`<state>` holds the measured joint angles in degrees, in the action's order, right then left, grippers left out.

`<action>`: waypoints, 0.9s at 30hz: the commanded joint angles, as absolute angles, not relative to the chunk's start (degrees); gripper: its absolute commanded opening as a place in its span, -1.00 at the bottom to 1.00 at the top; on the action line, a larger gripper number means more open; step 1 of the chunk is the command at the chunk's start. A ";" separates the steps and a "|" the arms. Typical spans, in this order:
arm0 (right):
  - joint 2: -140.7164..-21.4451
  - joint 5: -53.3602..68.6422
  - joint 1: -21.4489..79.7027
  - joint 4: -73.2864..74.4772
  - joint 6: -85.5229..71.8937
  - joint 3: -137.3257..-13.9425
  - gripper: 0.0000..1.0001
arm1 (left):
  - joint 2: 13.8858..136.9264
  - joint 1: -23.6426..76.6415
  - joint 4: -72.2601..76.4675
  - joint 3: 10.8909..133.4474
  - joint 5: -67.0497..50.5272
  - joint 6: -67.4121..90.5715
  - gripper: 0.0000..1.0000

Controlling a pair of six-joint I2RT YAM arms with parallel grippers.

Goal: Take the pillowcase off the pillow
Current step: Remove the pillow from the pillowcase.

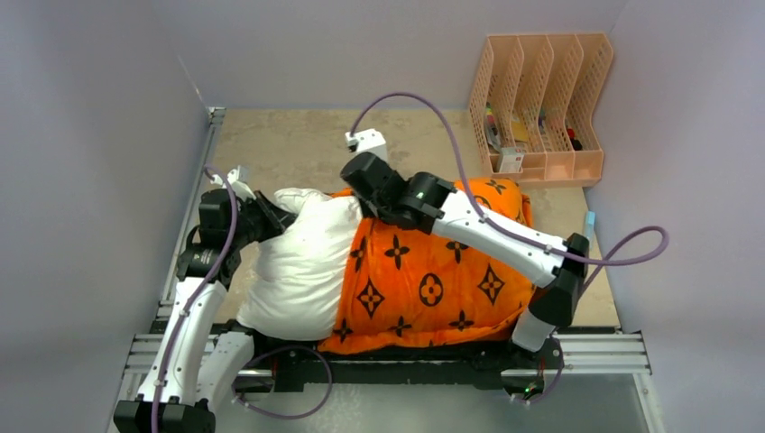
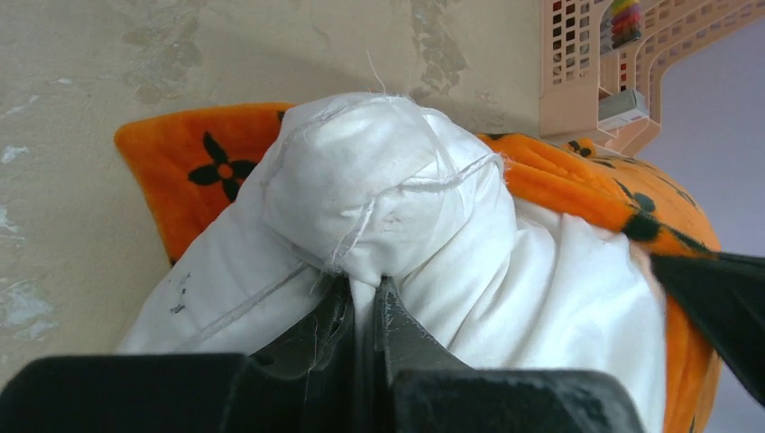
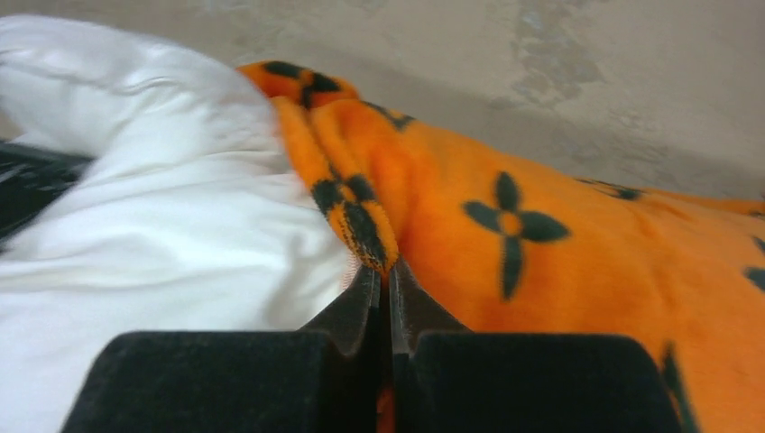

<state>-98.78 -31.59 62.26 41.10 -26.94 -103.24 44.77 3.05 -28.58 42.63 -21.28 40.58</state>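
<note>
The orange pillowcase (image 1: pixel 433 280) with black flower motifs covers the right part of the white pillow (image 1: pixel 302 262), whose left end sticks out bare. My left gripper (image 1: pixel 271 219) is shut on a pinch of the pillow's white fabric (image 2: pixel 379 198) at that bare end; its jaws meet around a thin fold (image 2: pixel 372 289). My right gripper (image 1: pixel 365 200) reaches over the case's open hem at the pillow's far side and is shut on the orange pillowcase hem (image 3: pixel 365 230), with the fabric squeezed between its fingertips (image 3: pixel 386 275). The white pillow (image 3: pixel 162 234) bulges to the left of that hem.
A peach plastic file rack (image 1: pixel 541 108) holding small items stands at the back right of the table. The beige tabletop (image 1: pixel 289 149) lies behind the pillow. Grey walls close in on both sides. The purple cable (image 1: pixel 433 108) loops above the right arm.
</note>
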 commanded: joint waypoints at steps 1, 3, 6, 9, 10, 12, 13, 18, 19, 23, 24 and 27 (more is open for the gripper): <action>-91.80 -39.44 53.90 45.11 -26.05 -96.93 -1.00 | 43.05 3.60 -38.80 42.65 -21.25 38.07 -1.00; -89.34 -40.78 50.30 45.17 -27.21 -92.94 -1.00 | 41.91 3.60 -38.76 42.37 -20.87 38.87 -1.00; -85.06 -39.85 43.52 45.08 -28.86 -87.24 -1.00 | 40.79 3.60 -39.02 42.03 -19.74 40.14 -1.00; -80.54 -39.38 37.06 46.00 -29.95 -83.21 -1.00 | 40.10 3.60 -39.12 41.57 -18.64 41.38 -1.00; -78.86 -39.44 35.30 45.66 -29.89 -81.82 -1.00 | 40.14 3.57 -39.16 41.45 -18.37 41.66 -1.00; -76.02 -39.04 33.45 45.50 -30.32 -80.25 -1.00 | 40.33 3.52 -39.01 41.25 -18.12 41.90 -1.00; -74.81 -39.30 33.26 45.61 -30.54 -79.76 -1.00 | 40.42 3.52 -38.88 41.22 -17.56 42.00 -1.00; -71.23 -17.44 33.52 37.29 -25.11 -76.62 -1.00 | 41.45 3.54 -36.25 40.83 -19.23 42.74 -1.00; -70.81 -13.31 34.24 35.66 -25.75 -75.14 -1.00 | 41.72 3.57 -35.66 40.85 -19.86 42.82 -1.00; -68.99 0.11 36.12 29.26 -23.35 -71.76 -0.99 | 41.93 3.52 -35.70 42.44 -20.77 42.01 -1.00; -69.39 3.21 36.14 29.23 -22.43 -72.82 -0.81 | 41.93 3.52 -35.42 42.58 -21.74 41.81 -1.00; -71.17 5.82 36.13 30.61 -21.55 -78.49 0.09 | 41.95 3.56 -34.41 41.99 -25.05 40.94 -1.00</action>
